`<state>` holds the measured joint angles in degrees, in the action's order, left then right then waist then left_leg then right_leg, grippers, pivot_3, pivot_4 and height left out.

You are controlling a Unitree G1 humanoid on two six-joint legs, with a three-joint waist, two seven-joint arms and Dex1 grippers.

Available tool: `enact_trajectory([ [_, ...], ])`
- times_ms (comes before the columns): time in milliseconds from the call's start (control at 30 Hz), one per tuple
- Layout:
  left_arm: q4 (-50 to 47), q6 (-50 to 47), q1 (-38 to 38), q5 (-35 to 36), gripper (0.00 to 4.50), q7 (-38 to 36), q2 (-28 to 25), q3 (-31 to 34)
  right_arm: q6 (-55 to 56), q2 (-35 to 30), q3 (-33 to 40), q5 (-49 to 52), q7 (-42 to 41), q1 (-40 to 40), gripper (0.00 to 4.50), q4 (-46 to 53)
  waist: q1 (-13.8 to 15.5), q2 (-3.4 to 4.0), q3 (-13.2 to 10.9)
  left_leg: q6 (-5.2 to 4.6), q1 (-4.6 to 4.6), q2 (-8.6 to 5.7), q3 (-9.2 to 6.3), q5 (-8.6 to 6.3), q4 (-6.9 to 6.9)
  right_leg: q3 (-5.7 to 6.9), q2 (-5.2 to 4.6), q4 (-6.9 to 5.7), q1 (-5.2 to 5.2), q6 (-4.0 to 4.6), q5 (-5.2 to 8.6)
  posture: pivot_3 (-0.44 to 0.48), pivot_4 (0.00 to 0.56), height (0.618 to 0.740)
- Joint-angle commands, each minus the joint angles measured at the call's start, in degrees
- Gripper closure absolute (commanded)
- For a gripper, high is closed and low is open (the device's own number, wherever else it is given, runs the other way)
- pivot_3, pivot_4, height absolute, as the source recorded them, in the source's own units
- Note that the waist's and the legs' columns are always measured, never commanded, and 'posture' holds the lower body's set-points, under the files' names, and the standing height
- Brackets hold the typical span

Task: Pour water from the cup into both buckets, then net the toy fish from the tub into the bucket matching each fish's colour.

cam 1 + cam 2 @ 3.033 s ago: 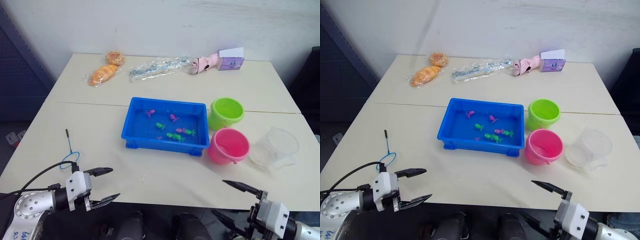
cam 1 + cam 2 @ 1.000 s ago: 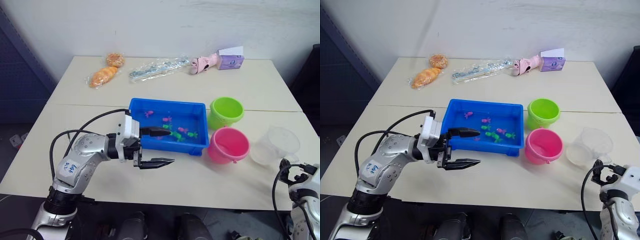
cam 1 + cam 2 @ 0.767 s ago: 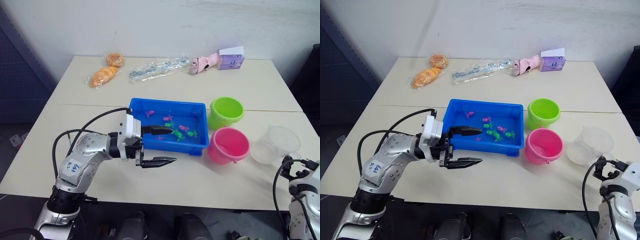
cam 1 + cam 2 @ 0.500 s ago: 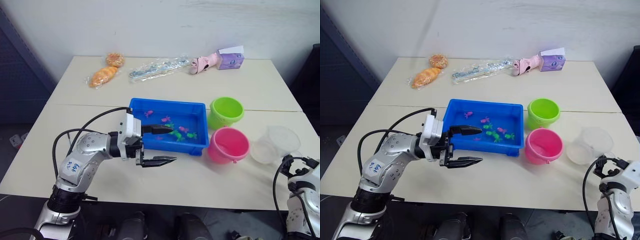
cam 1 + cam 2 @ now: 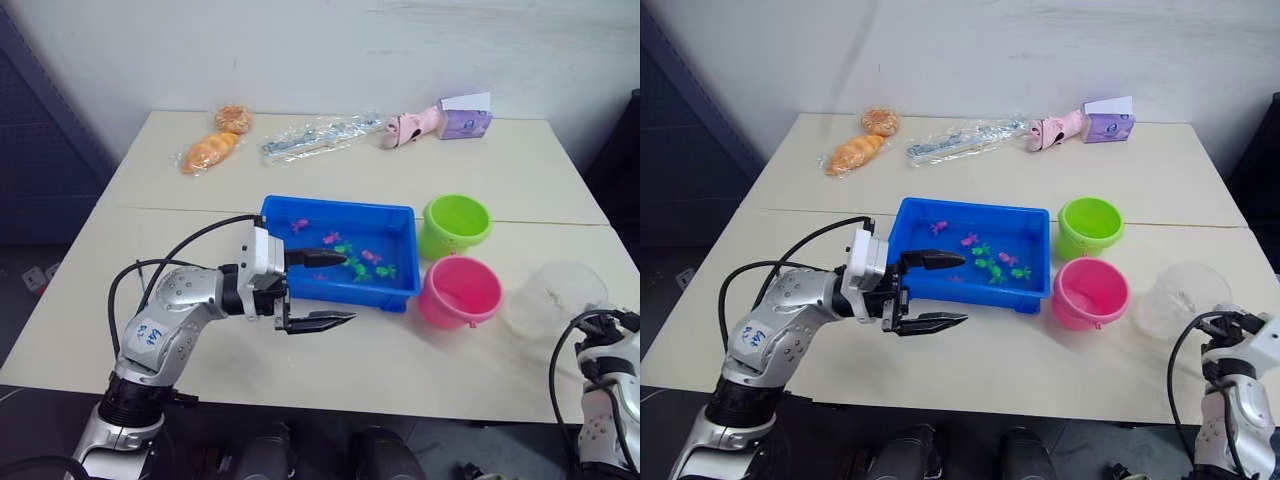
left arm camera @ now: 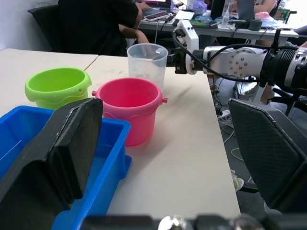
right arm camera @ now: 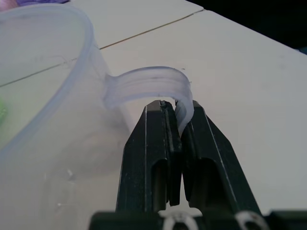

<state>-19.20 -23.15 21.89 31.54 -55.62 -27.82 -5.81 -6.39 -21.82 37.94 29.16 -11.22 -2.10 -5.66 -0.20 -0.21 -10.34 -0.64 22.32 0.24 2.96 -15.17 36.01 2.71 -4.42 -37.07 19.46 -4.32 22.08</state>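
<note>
The clear cup [image 5: 553,297] stands at the table's right edge, beside the pink bucket [image 5: 458,291]; the lime green bucket [image 5: 456,222] is just behind that one. My right gripper [image 7: 175,108] is shut on the cup's curved handle [image 7: 148,81]. The blue tub [image 5: 370,293] sits mid-table with several pink and green toy fish [image 5: 362,262] in its water. My left gripper [image 5: 348,289] hangs open at the tub's front left corner, one finger [image 6: 72,143] over the tub's rim, the other over bare table.
Along the back of the table lie two wrapped breads [image 5: 208,152], a clear plastic pack [image 5: 318,135], a pink toy [image 5: 410,127] and a purple box [image 5: 464,118]. A person [image 6: 96,24] sits at a desk beyond the table's right side.
My right gripper has gone from open to shut on the cup's handle, and the cup has shifted slightly. The left gripper has stayed open and moved up and across to the tub.
</note>
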Motion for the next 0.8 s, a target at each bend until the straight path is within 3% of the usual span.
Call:
enact_trajectory([
  [33,-1.19,-0.26,-0.46,0.83,0.00,-0.48,0.02,-0.36,-0.91,-4.44,1.27,-1.00,-0.89,-2.81,4.45,10.73,0.00,0.03,-0.01,0.00,0.00,0.00,0.01,0.00,0.00,-0.01,0.00,0.00,0.00,-0.01,0.00,0.000,0.150,0.740],
  [267,0.17,-0.98,-0.23,0.87,0.00,-2.14,0.12,-1.30,-6.04,-13.79,0.02,-9.09,-2.75,-11.25,4.45,26.72,0.01,0.06,-0.05,0.04,-0.01,0.05,0.00,0.02,-0.04,-0.01,0.07,0.05,0.00,-0.04,0.01,0.000,0.150,0.740],
  [433,2.04,-1.29,0.65,0.46,0.00,-2.98,0.74,-2.50,-8.46,-19.15,-2.12,-16.88,-3.77,-12.79,4.45,32.71,0.04,0.03,-0.07,0.06,0.01,0.04,0.01,0.03,-0.02,-0.02,0.07,0.08,0.01,-0.05,0.01,0.000,0.150,0.740],
  [800,4.09,-0.74,1.74,-0.33,0.00,-2.76,2.51,-3.28,-2.34,-20.79,-8.98,-31.62,-2.34,-8.55,4.45,28.29,0.19,-0.01,-0.09,0.09,0.04,-0.02,0.01,0.05,0.00,0.00,0.07,0.13,0.00,-0.13,0.00,0.000,0.150,0.740],
])
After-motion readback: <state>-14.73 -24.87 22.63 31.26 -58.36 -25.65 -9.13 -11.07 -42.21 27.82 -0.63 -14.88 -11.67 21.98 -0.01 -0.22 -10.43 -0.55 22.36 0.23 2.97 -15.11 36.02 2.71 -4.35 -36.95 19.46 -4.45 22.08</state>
